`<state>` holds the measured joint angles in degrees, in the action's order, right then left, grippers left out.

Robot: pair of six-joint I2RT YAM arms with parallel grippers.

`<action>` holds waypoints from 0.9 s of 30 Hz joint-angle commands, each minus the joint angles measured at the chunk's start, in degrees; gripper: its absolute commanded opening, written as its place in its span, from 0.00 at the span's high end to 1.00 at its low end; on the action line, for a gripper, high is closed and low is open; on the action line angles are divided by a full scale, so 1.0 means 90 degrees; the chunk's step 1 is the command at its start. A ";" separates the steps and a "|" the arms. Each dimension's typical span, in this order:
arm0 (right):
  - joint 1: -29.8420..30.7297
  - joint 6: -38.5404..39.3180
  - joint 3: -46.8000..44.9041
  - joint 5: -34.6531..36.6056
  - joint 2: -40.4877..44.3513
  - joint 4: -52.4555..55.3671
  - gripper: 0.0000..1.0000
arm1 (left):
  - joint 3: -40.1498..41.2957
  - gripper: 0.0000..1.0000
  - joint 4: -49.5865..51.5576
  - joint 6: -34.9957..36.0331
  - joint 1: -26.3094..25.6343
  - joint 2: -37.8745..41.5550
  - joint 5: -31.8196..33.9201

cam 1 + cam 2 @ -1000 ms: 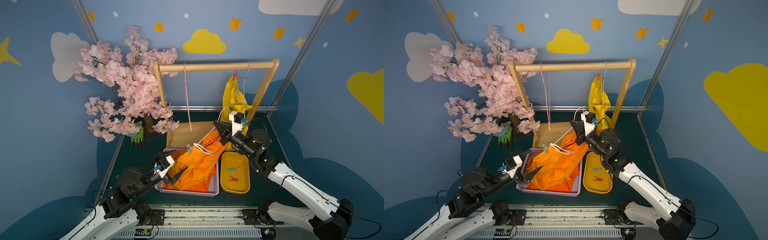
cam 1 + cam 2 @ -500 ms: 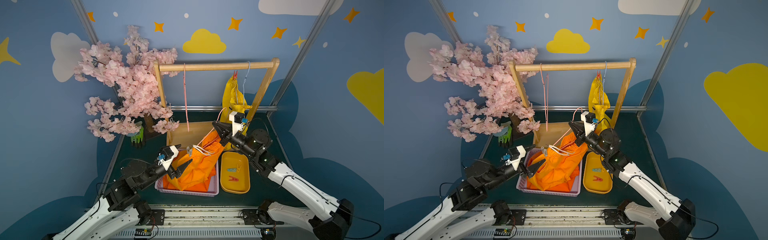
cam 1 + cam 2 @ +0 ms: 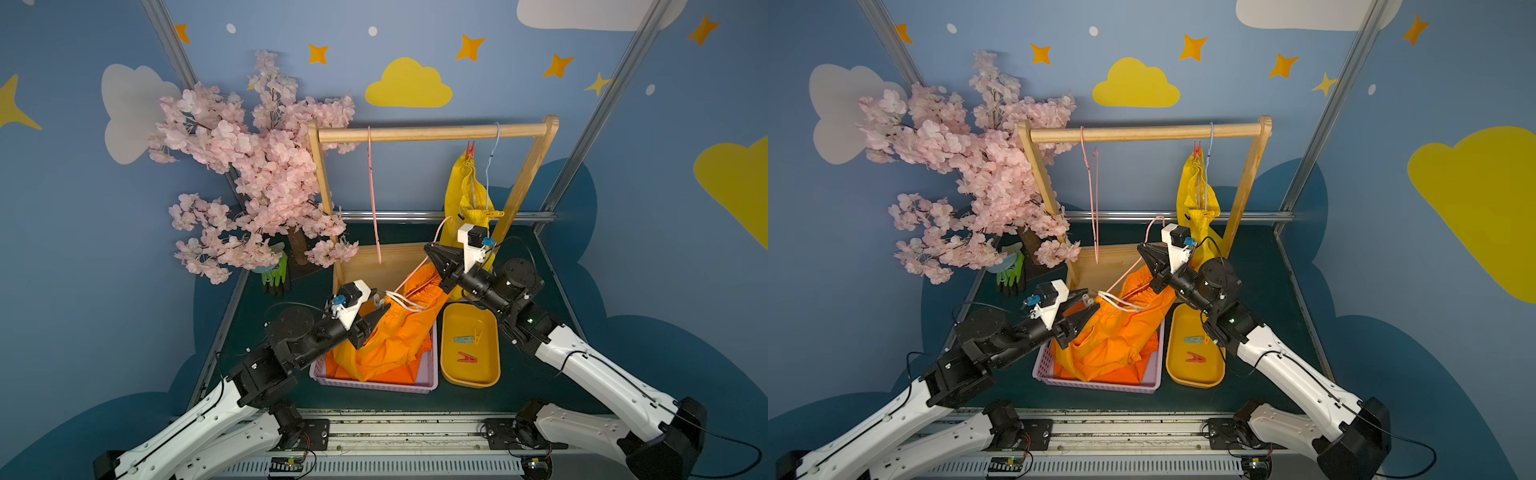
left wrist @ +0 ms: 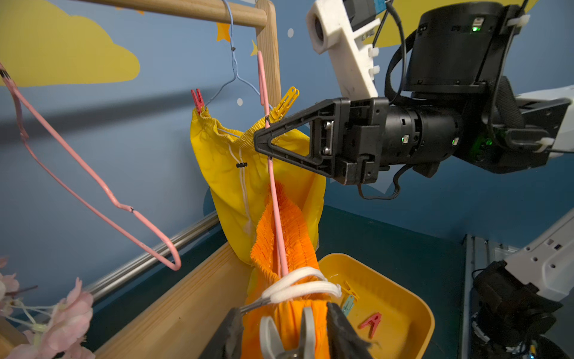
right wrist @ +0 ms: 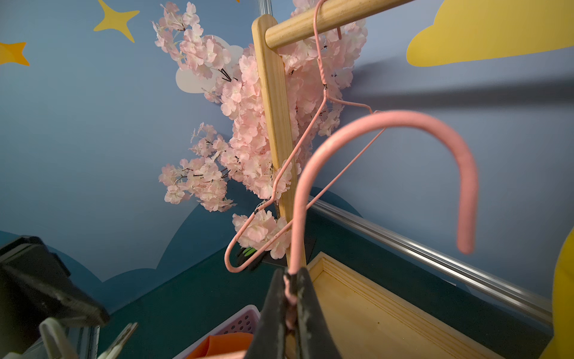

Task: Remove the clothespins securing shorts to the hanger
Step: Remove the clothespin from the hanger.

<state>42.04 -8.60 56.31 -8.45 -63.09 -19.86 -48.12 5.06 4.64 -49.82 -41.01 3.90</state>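
Up top, in both top views: the left gripper (image 3: 1092,300) is nosed in at the waistband of the bright orange shorts (image 3: 390,340), which spill into the lilac perforated basket (image 3: 374,388). A small grey plastic clothespin (image 3: 1086,298) stands between its jaws. At 1 o'clock from there, the right gripper (image 3: 430,250) is pressed together on a pink wire hanger (image 3: 437,227) rising out of that waistband. At 3 o'clock of the basket, the yellow oval tray (image 3: 484,372) holds three loose clothespins (image 3: 461,340). At 12 o'clock, yellow shorts (image 3: 461,195) hang from the wooden rail (image 3: 432,133).

Left wrist, and here's the detail the top views can't give: the fingers (image 4: 231,332) flank the grey clothespin's handles with a sliver of orange on each side. They are spread around it, not squeezing. A white drawstring (image 4: 298,287) loops over the waistband. The yellow shorts carry a red peg (image 4: 197,99) and a yellow peg (image 4: 287,99) on a pale blue wire hanger (image 4: 234,71).

Right wrist: the pads (image 5: 273,310) are clamped on the hanger's neck, just under its hook. Behind, a second pink hanger (image 5: 324,80) hangs on the rail, in front of the pink blossom tree (image 5: 248,124).
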 commanded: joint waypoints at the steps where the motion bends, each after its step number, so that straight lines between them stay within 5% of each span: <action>1: -0.0011 -0.0113 -0.0007 -0.0031 0.0086 -0.0206 1.00 | -0.0143 0.73 -0.0116 0.0041 0.0021 -0.0028 0.0062; 7: 0.0006 -0.0099 0.0024 -0.0069 0.0008 -0.0157 1.00 | -0.0029 0.97 -0.0188 0.0022 0.0010 0.0128 0.0133; 15: 0.0024 0.0032 -0.0016 -0.0379 -0.0099 -0.0093 1.00 | 0.0119 0.97 -0.0280 0.0031 0.0009 0.0395 0.0006; 18: 0.0041 0.0018 -0.0041 -0.0476 -0.0119 -0.0123 1.00 | 0.0133 0.89 -0.0245 0.0001 0.0005 0.0451 -0.0009; 23: 0.0084 0.0095 -0.0019 -0.0554 -0.0119 -0.0083 1.00 | 0.0196 0.97 -0.0276 -0.0047 0.0011 0.0567 0.0035; 27: 0.0122 0.0111 -0.0027 -0.0604 -0.0116 -0.0076 1.00 | 0.0270 0.66 -0.0307 -0.0067 0.0014 0.0685 0.0034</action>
<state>42.68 -8.38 56.29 -12.56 -64.10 -19.79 -45.74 5.37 4.56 -49.84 -36.16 4.25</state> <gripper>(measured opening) 0.077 0.317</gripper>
